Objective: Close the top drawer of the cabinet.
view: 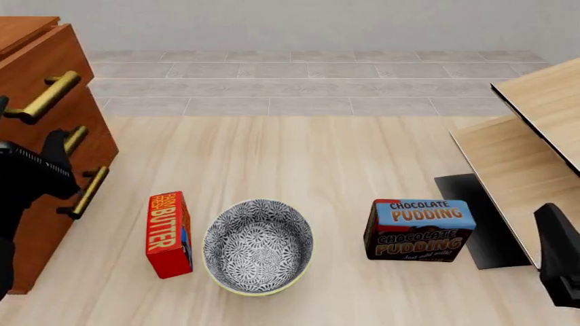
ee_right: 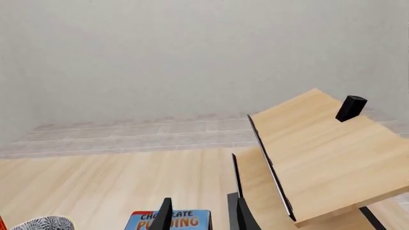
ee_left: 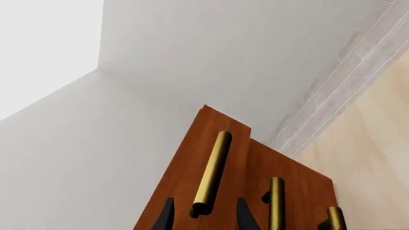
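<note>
The reddish-brown cabinet [view: 45, 238] stands at the left of the front view. Its top drawer [view: 50, 61] sticks out a little beyond the drawers below, which shows in the left wrist view [ee_left: 185, 163]. The drawer's brass bar handle [view: 43, 97] runs between my left fingers in the left wrist view [ee_left: 212, 167]. My left gripper [ee_left: 204, 218] is open, with one finger on each side of the handle's near end and a gap on both sides. In the front view it [view: 54, 153] is right at the cabinet front. My right gripper [ee_right: 202, 215] is open and empty at the front right [view: 555, 231].
A red butter box [view: 170, 234], a patterned bowl [view: 258, 246] and a chocolate pudding box [view: 419, 229] stand in a row on the floor-like wood surface. Pale light-wood furniture [view: 534, 136] on a black base [view: 480, 224] stands at the right. Two lower brass handles [ee_left: 276, 201] sit below the top one.
</note>
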Controlling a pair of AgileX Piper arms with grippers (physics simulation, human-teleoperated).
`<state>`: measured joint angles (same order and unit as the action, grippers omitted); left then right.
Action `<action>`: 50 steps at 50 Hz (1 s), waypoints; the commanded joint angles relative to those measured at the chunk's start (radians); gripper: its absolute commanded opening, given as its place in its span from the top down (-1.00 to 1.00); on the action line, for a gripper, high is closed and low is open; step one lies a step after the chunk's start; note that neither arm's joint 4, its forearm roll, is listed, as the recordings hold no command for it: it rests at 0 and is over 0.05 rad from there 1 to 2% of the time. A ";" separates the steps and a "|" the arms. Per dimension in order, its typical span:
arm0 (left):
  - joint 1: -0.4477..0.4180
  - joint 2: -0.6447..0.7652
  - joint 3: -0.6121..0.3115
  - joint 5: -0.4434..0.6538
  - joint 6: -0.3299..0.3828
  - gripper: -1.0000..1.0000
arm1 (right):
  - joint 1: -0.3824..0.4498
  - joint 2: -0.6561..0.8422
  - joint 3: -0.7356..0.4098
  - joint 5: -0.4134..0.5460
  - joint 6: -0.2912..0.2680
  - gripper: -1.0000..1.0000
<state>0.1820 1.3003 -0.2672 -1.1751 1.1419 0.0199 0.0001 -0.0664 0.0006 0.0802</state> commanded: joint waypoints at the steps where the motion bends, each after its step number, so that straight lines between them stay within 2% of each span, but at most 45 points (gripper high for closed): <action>1: 0.050 -0.011 -0.008 0.005 -0.006 -1.00 | -0.002 0.000 -0.005 0.002 -0.001 -1.00; 16: 0.073 0.011 -0.013 -0.012 0.001 -1.00 | -0.004 0.000 -0.008 0.003 -0.005 -1.00; 50: 0.137 -0.006 -0.038 0.029 -0.010 -1.00 | -0.003 0.000 -0.012 0.009 -0.008 -1.00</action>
<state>0.2726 1.3054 -0.3016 -1.1404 1.1311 0.0175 0.0001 -0.0748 0.0063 0.0729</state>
